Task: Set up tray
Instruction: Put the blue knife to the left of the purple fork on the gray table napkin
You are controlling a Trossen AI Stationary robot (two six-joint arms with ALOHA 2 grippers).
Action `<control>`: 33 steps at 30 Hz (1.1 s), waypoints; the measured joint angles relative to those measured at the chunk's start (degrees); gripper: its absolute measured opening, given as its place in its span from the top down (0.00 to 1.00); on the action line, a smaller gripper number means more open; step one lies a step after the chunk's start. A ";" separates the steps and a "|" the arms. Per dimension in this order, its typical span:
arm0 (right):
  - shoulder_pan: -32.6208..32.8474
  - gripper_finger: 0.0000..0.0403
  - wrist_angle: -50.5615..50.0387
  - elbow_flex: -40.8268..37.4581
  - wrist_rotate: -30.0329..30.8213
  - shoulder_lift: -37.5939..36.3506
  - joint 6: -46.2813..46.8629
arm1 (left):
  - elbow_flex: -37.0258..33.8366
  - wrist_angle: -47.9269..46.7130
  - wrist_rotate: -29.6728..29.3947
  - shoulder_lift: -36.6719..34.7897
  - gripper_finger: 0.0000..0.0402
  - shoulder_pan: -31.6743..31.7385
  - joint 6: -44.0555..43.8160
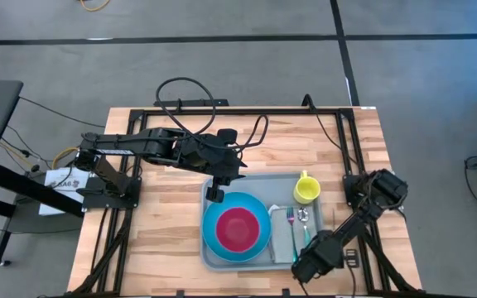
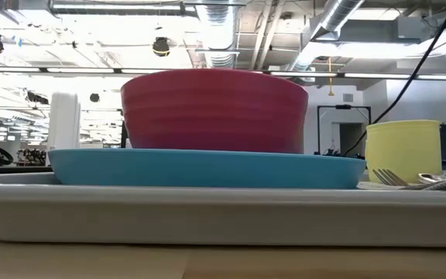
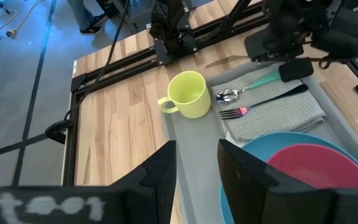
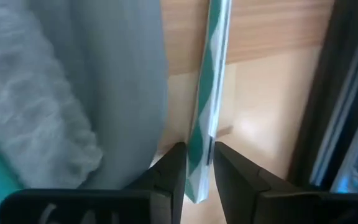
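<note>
Nearly there, we judge: our right gripper [image 4: 197,167] pinches a green-and-white utensil [image 4: 207,93] just outside the tray [image 1: 208,249], still to place. On the tray: napkin [image 3: 278,112], fork [image 3: 263,104], spoon [image 3: 247,90], plate [image 1: 212,233], bowl [image 1: 237,227], mug [image 1: 306,189]. Left gripper [image 3: 196,171] hovers open, empty, over the plate's far edge.

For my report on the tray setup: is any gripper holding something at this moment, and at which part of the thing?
The right gripper is shut on a green and white striped stick, near its end, beside the tray. The stick is likely a utensil. The left gripper is open and holds nothing.
</note>
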 joint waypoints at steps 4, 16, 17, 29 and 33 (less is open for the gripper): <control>-0.16 0.81 -1.19 -0.13 -1.77 0.09 -1.20 | 0.00 0.00 0.00 0.00 0.73 0.00 0.16; 5.76 0.81 -3.91 -0.63 14.72 -0.47 4.37 | 0.00 0.02 0.00 0.00 0.73 0.00 0.17; 6.30 0.81 -3.82 -0.59 15.69 -0.51 4.58 | 0.00 0.02 0.00 0.00 0.73 0.00 0.17; 8.07 0.81 -4.23 -0.53 19.05 -0.59 5.31 | 0.00 0.00 0.00 0.00 0.73 0.00 0.19; 8.07 0.81 -4.96 -0.51 19.53 -0.57 5.39 | 0.00 0.00 0.00 0.00 0.73 -0.02 0.17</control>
